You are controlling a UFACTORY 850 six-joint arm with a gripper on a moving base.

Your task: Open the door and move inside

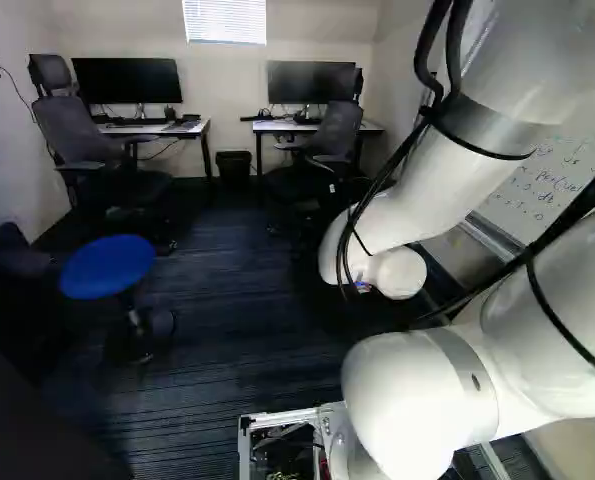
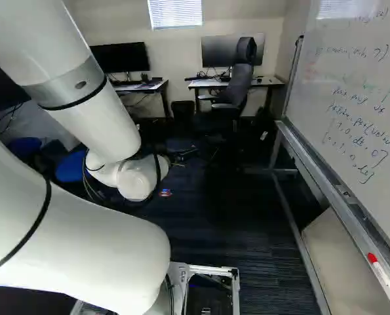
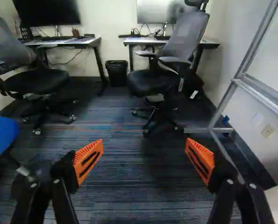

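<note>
Standing wide apart, the two fingers of the gripper (image 3: 144, 145) are open, their wedge-shaped orange pads (image 3: 88, 161) finely ribbed and cut with dark slots. Nothing is between them but a view of the low-pile carpet (image 3: 124, 196), dark blue with thin stripes. Where the door is I cannot tell from these views.

The arm (image 1: 417, 395) is smooth and white, with rounded joints, dull grey bands and black cables strapped along it.

Ahead of the gripper, a mesh-backed swivel chair (image 3: 185, 35) stands at a desk (image 3: 134, 41) with a thin white top and black legs. A tapered black bin (image 3: 117, 72) sits between this and a second white-topped desk (image 3: 66, 42), where another mesh-backed chair (image 1: 77, 130) stands. Each desk carries a flat, dark monitor.

At the left of the left base view is a stool (image 1: 107, 266) with a round blue seat. Along the right of the right base view runs a glossy whiteboard (image 2: 358, 72) covered in handwriting, framed in metal, with a red-capped marker (image 2: 382, 274) on its ledge.
</note>
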